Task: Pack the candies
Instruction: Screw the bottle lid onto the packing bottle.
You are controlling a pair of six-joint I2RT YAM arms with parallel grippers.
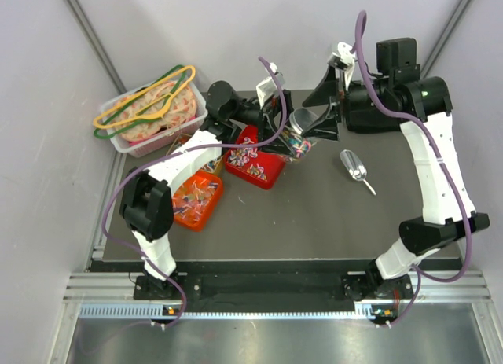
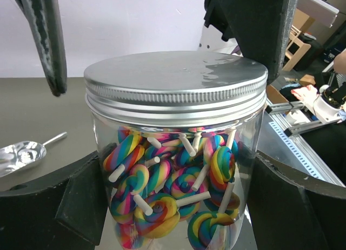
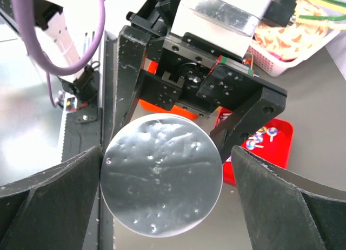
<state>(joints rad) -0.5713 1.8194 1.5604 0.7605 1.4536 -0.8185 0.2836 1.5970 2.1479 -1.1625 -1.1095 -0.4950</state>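
Inside clear, metal-lidded jar (image 2: pixel 175 126), swirled candies (image 2: pixel 162 207)

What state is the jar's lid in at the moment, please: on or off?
On: the silver lid sits level on the clear jar, covering its mouth, with the candies enclosed beneath it.

Count taken from the top view.

- Jar (image 2: pixel 175 169): one, at twelve o'clock, with one metal lid (image 2: pixel 175 77).
- Trays: three, a red tray (image 1: pixel 271 178) near centre, an orange tray (image 1: pixel 206 217) at eight o'clock and a yellow tray behind it.
- Scoop (image 1: pixel 354 167): one, at three o'clock.
- Basket (image 1: pixel 149 147): one, at ten o'clock.
- Hangers (image 1: pixel 149 104): at least two.
- Candies (image 2: pixel 162 193): too overlapped to count.
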